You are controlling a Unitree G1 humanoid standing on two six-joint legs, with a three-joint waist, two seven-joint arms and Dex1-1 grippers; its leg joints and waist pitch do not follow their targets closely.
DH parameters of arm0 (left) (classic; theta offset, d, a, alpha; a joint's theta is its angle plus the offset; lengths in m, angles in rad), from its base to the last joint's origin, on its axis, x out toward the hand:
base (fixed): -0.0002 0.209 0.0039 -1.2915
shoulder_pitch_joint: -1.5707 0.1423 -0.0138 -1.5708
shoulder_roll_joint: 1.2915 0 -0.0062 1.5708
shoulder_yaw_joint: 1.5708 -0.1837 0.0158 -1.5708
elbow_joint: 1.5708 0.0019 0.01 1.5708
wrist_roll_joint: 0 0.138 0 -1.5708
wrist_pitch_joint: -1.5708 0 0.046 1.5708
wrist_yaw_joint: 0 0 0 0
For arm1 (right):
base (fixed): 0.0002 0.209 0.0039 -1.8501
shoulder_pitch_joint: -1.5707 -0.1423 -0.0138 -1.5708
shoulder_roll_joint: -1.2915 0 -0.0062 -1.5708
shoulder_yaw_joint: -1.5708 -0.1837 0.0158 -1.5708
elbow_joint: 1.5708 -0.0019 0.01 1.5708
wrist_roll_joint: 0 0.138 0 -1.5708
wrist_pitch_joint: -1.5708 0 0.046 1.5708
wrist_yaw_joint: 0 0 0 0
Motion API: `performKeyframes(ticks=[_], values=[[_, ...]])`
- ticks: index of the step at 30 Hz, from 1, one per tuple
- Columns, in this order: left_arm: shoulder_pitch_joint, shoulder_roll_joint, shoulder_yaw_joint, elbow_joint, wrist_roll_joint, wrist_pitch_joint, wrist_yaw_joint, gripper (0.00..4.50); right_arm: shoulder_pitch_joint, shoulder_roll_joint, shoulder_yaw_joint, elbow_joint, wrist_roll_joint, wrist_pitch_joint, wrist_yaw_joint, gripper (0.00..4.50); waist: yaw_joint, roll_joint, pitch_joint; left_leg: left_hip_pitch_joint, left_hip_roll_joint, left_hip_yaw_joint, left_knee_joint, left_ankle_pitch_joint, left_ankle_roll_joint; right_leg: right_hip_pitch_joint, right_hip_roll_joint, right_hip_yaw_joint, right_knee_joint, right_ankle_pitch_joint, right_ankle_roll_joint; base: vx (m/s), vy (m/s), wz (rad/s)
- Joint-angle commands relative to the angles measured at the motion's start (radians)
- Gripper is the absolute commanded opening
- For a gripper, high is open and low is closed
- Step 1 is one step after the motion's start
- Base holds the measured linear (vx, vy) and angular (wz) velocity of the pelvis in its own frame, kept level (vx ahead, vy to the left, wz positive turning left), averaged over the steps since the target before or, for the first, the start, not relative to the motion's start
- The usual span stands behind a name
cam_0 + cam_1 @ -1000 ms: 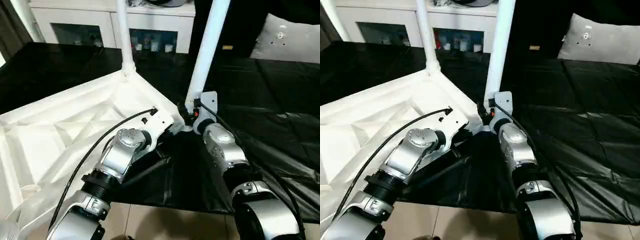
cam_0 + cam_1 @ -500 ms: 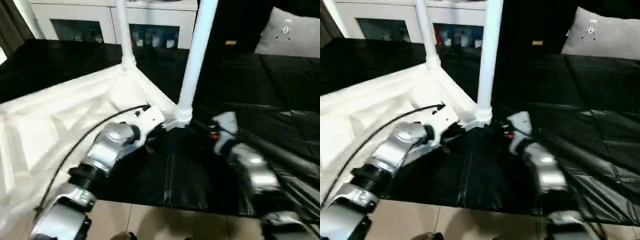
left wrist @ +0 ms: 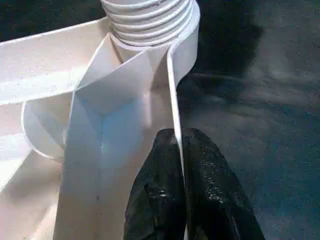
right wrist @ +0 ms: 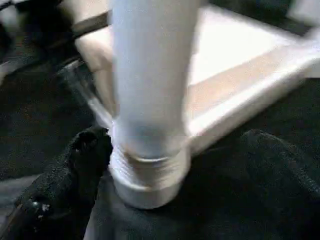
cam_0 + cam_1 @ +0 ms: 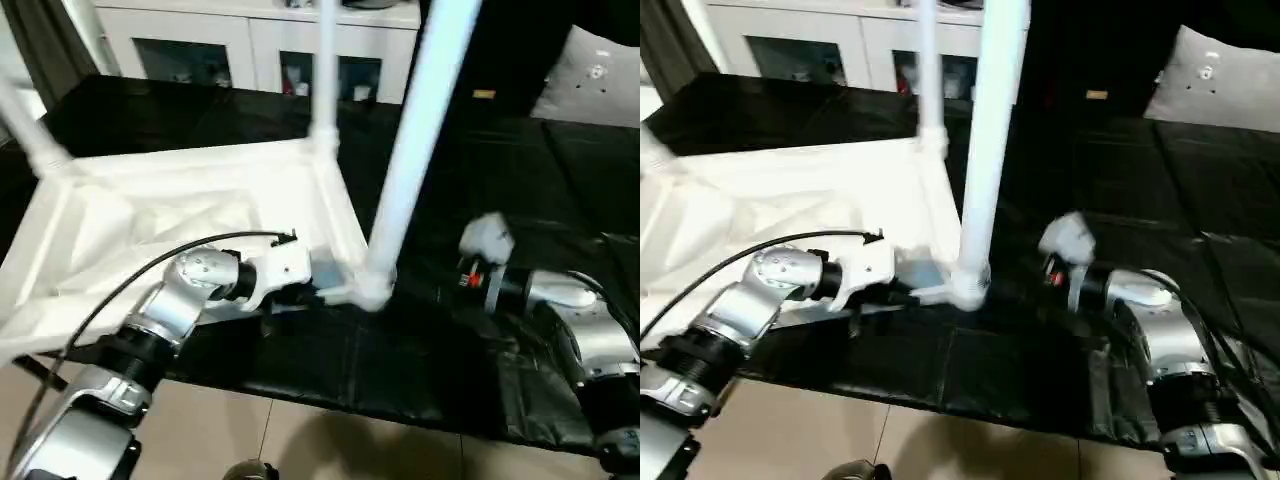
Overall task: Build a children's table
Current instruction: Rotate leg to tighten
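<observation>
The children's table top point(image 5: 180, 215) lies upside down on black sheeting, ribbed underside up. One white leg point(image 5: 415, 150) stands in the near right corner socket point(image 4: 150, 175), its threaded base showing. Further legs rise at the far corner point(image 5: 323, 90) and at the left point(image 5: 30, 130). My left gripper point(image 3: 177, 137) is shut on the thin rim of the table top point(image 3: 172, 85), just beside that near corner. My right gripper point(image 4: 175, 140) is open, its black fingers point(image 4: 85, 150) standing apart on either side of the leg's base without touching it.
A white cabinet with glass doors point(image 5: 250, 50) stands behind the work surface. A grey pillow point(image 5: 600, 80) lies at the back right on the black sheet point(image 5: 520, 170). The sheet's front edge drops to a tiled floor point(image 5: 300, 430) just below my arms.
My right gripper has opened, let go of the near leg and drawn back to the right. The left gripper keeps its hold on the rim. The whole view has shifted.
</observation>
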Motion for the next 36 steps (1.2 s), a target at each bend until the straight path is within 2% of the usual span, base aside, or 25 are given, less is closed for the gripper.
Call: performKeyframes(ticks=[1, 5, 9, 12, 14, 16, 19, 24, 28, 29, 32, 34, 35, 36], values=[[0.013, 0.008, -0.088, 0.012, 0.033, -0.029, -0.088, 0.00, -0.001, -0.014, 0.033, -0.035, -0.003, 0.029, 0.055, 4.50, 0.003, -0.006, -0.065, 0.021, 0.070, -0.022, -0.054, -0.108, 0.111, 0.043, -0.078, 0.039, -0.051, 0.096, -0.278, 0.000, 0.000, 0.00], [0.010, 0.010, -0.102, 0.002, 0.027, -0.053, -0.133, 0.00, 0.002, -0.021, 0.074, -0.054, -0.003, 0.069, 0.112, 4.50, 0.015, -0.006, -0.067, 0.024, 0.071, -0.022, -0.052, -0.105, 0.107, 0.040, -0.080, 0.040, -0.049, 0.088, -0.282, 0.000, 0.000, 0.00], [0.004, 0.004, -0.108, 0.005, 0.025, -0.071, -0.152, 0.00, -0.006, -0.009, 0.084, -0.037, -0.003, 0.081, 0.115, 4.17, 0.021, -0.006, -0.067, 0.025, 0.072, -0.023, -0.054, -0.129, 0.085, 0.040, -0.082, 0.040, -0.050, 0.051, -0.279, 0.000, 0.000, 0.00], [0.003, 0.000, -0.108, 0.004, 0.024, -0.071, -0.163, 0.00, -0.006, -0.005, 0.089, -0.027, 0.014, 0.116, 0.134, 4.14, 0.025, -0.006, -0.068, 0.025, 0.071, -0.022, -0.053, -0.127, 0.079, 0.040, -0.081, 0.041, -0.050, 0.050, -0.276, 0.000, 0.000, 0.00], [0.003, -0.001, -0.108, 0.005, 0.025, -0.072, -0.165, 0.00, -0.005, -0.004, 0.089, -0.023, 0.014, 0.121, 0.136, 3.76, 0.031, -0.008, -0.069, 0.024, 0.070, -0.022, -0.051, -0.127, 0.076, 0.040, -0.083, 0.041, -0.050, 0.042, -0.270, 0.000, 0.000, 0.00], [0.004, -0.001, -0.107, 0.006, 0.025, -0.072, -0.166, 0.00, -0.004, -0.003, 0.088, -0.021, 0.017, 0.132, 0.139, 3.71, 0.033, -0.009, -0.070, 0.023, 0.070, -0.023, -0.050, -0.116, 0.077, 0.041, -0.083, 0.041, -0.047, 0.052, -0.269, 0.000, 0.000, 0.00], [0.005, 0.001, -0.107, 0.012, 0.025, -0.076, -0.166, 0.00, -0.003, -0.003, 0.091, -0.013, 0.015, 0.139, 0.143, 3.34, 0.034, -0.009, -0.072, 0.022, 0.068, -0.023, -0.047, -0.101, 0.080, 0.041, -0.083, 0.040, -0.044, 0.067, -0.268, 0.000, 0.000, 0.00], [0.011, 0.001, -0.104, 0.010, 0.025, -0.072, -0.167, 0.00, 0.000, 0.005, 0.090, -0.006, 0.010, 0.148, 0.142, 2.97, 0.034, -0.009, -0.072, 0.021, 0.068, -0.023, -0.047, -0.110, 0.077, 0.041, -0.082, 0.040, -0.045, 0.049, -0.266, 0.000, 0.000, 0.00], [0.027, -0.010, -0.090, -0.009, 0.005, -0.028, -0.157, 0.00, 0.013, 0.021, 0.086, -0.012, 0.023, 0.167, 0.137, 2.83, 0.034, -0.008, -0.072, 0.023, 0.068, -0.023, -0.047, -0.119, 0.069, 0.040, -0.083, 0.040, -0.046, 0.033, -0.265, 0.000, 0.000, 0.00], [0.032, -0.015, -0.083, -0.017, -0.002, -0.009, -0.149, 0.00, 0.020, 0.027, 0.086, -0.017, 0.027, 0.170, 0.131, 2.82, 0.034, -0.006, -0.073, 0.023, 0.068, -0.023, -0.047, -0.119, 0.067, 0.041, -0.083, 0.040, -0.045, 0.036, -0.266, 0.000, 0.000, 0.00], [0.045, -0.042, -0.056, -0.039, -0.019, 0.077, -0.096, 0.00, 0.030, 0.065, 0.078, -0.009, 0.013, 0.185, 0.049, 2.78, 0.032, -0.008, -0.072, 0.023, 0.069, -0.023, -0.048, -0.116, 0.065, 0.039, -0.082, 0.040, -0.045, 0.044, -0.271, 0.000, 0.000, 0.00], [0.050, -0.092, -0.022, -0.066, -0.037, 0.192, -0.013, 0.00, 0.022, 0.131, 0.062, 0.028, -0.025, 0.204, -0.107, 2.78, 0.023, -0.009, -0.065, 0.025, 0.066, -0.024, -0.054, -0.165, 0.043, 0.034, -0.083, 0.041, -0.057, -0.043, -0.265, 0.000, 0.000, 0.00], [0.050, -0.107, -0.013, -0.073, -0.043, 0.221, 0.009, 0.00, 0.018, 0.150, 0.056, 0.041, -0.033, 0.214, -0.150, 2.78, 0.020, -0.010, -0.064, 0.027, 0.067, -0.025, -0.058, -0.182, 0.029, 0.036, -0.084, 0.042, -0.058, -0.076, -0.261, 0.000, 0.000, 0.00], [0.051, -0.130, -0.002, -0.082, -0.050, 0.254, 0.040, 0.00, 0.010, 0.181, 0.043, 0.061, -0.040, 0.224, -0.209, 2.78, 0.011, -0.011, -0.059, 0.027, 0.064, -0.027, -0.063, -0.226, 0.008, 0.036, -0.086, 0.042, -0.068, -0.169, -0.247, 0.000, 0.000, 0.00]])
